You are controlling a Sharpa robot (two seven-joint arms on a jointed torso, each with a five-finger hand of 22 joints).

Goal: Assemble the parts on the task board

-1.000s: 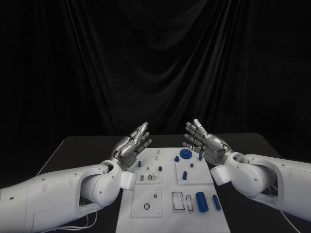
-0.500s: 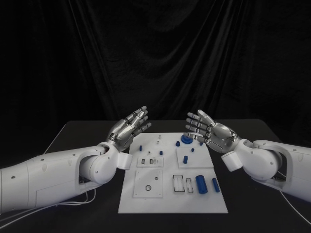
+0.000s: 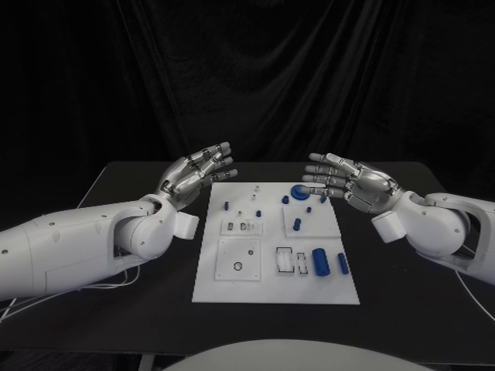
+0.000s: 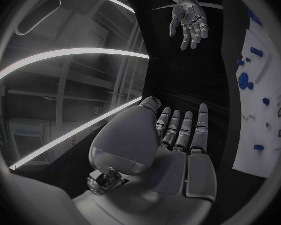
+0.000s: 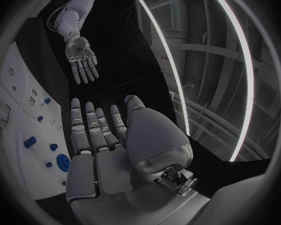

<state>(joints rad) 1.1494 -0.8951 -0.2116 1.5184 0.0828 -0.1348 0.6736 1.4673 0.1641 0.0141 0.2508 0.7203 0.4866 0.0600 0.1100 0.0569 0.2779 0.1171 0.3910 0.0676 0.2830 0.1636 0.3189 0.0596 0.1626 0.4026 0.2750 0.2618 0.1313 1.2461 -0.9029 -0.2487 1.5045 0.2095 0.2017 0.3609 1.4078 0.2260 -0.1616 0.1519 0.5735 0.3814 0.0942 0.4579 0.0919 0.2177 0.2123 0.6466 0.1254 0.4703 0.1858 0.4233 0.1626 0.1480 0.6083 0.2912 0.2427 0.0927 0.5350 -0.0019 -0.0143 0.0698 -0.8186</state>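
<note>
The white task board (image 3: pixel 272 287) lies in the middle of the black table. Small blue parts stand on it: a round knob (image 3: pixel 300 193) at the far end, a fat cylinder (image 3: pixel 321 263) and a thinner peg (image 3: pixel 343 263) near the front right. My left hand (image 3: pixel 196 175) is raised above the board's far left corner, fingers apart, holding nothing. Over the far right corner my right hand (image 3: pixel 350 182) hovers, fingers pointing left, also empty. The left wrist view has my left hand (image 4: pixel 178 145) beside the board (image 4: pixel 265 135); the right wrist view has my right hand (image 5: pixel 100 140) next to the board (image 5: pixel 18 150).
The black table (image 3: pixel 114 309) has bare surface on both sides of the board and in front of it. A thin cable (image 3: pixel 58 297) runs along the left part of the table under my left arm. A dark curtain hangs behind.
The head camera has tilted, so the whole scene sits differently. The right hand has risen a little and both hands have spread slightly apart, staying empty with fingers extended.
</note>
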